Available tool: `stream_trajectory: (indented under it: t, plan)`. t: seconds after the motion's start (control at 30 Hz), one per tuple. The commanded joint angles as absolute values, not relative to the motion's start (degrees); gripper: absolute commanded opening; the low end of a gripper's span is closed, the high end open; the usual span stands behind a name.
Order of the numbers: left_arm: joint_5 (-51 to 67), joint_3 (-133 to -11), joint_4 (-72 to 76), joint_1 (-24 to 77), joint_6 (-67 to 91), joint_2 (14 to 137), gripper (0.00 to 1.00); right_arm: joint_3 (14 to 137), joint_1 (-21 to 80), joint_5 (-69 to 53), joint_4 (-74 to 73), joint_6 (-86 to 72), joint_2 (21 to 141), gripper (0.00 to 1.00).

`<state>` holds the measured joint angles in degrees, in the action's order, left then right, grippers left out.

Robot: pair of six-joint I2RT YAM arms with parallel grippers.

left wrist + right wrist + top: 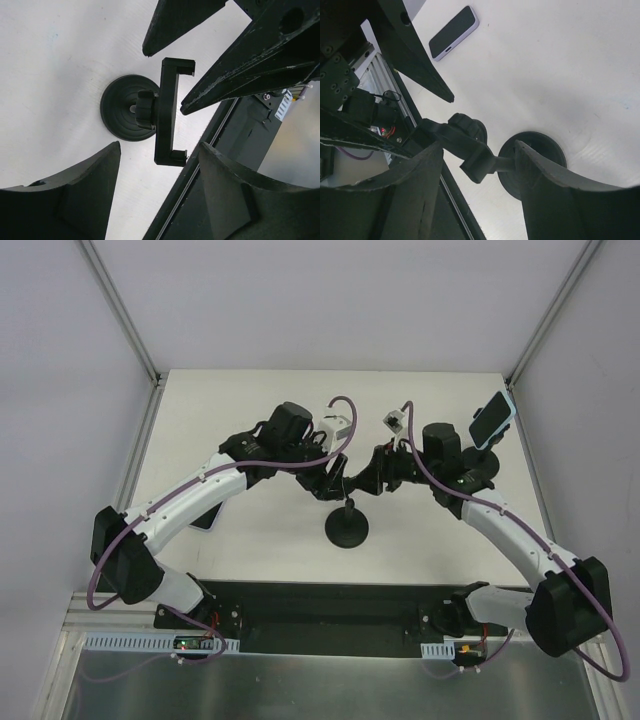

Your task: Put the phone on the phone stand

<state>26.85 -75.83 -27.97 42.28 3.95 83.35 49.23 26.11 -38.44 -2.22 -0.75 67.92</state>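
observed phone stand (347,523) upright near the middle of table (430,400), round base flat. found left gripper (160,150) with jaws apart, holding nothing, the stand's cradle in line between its fingers. found right gripper (479,145) likewise spread and unloaded, the stand's neck showing between its fingers from the opposite side; contact not discernible. located phone (454,32) lying flat on table, dark face up, well apart from stand, partly tucked under left arm (190,500) in top view.

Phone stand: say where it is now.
Top view: the black round-based phone stand stands mid-table, between the left claw and right claw, which flank its cradle.
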Motion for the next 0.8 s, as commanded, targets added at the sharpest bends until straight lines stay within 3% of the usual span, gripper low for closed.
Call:
stream_trajectory:
  t: [0.0, 0.33, 0.57, 0.6, 0.67, 0.7, 0.73, 0.77]
  plan:
    - [22.9, -75.4, -26.0, 41.9, 4.4, 82.6, 0.60, 52.6, 26.5, -41.7, 2.4, -2.2, 69.6, 0.59]
    - [18.1, -76.1, -25.9, 41.9, 3.2, 83.0, 0.45, 48.6, 26.7, -41.8, 3.9, -3.0, 67.0, 0.25]
    - [17.2, -77.4, -25.9, 41.9, 2.5, 84.0, 0.43, 44.0, 27.5, -40.3, 8.7, -5.6, 61.2, 0.16]
    - [17.2, -77.4, -25.9, 41.9, 2.4, 83.8, 0.49, 43.8, 27.7, -40.1, 9.1, -5.8, 61.0, 0.17]
    - [16.6, -77.4, -25.9, 41.9, 2.5, 83.4, 0.61, 43.9, 28.0, -39.9, 9.4, -6.0, 61.0, 0.34]
    - [16.2, -77.3, -25.9, 41.7, 2.6, 82.5, 0.69, 44.0, 28.3, -39.7, 9.4, -6.2, 61.2, 0.43]
    - [16.1, -76.9, -26.0, 41.6, 3.0, 82.1, 0.78, 44.3, 28.3, -39.6, 9.4, -6.3, 61.2, 0.62]
    - [16.3, -76.7, -26.0, 41.4, 3.2, 80.7, 0.84, 44.4, 28.4, -39.2, 9.4, -6.5, 61.2, 0.69]
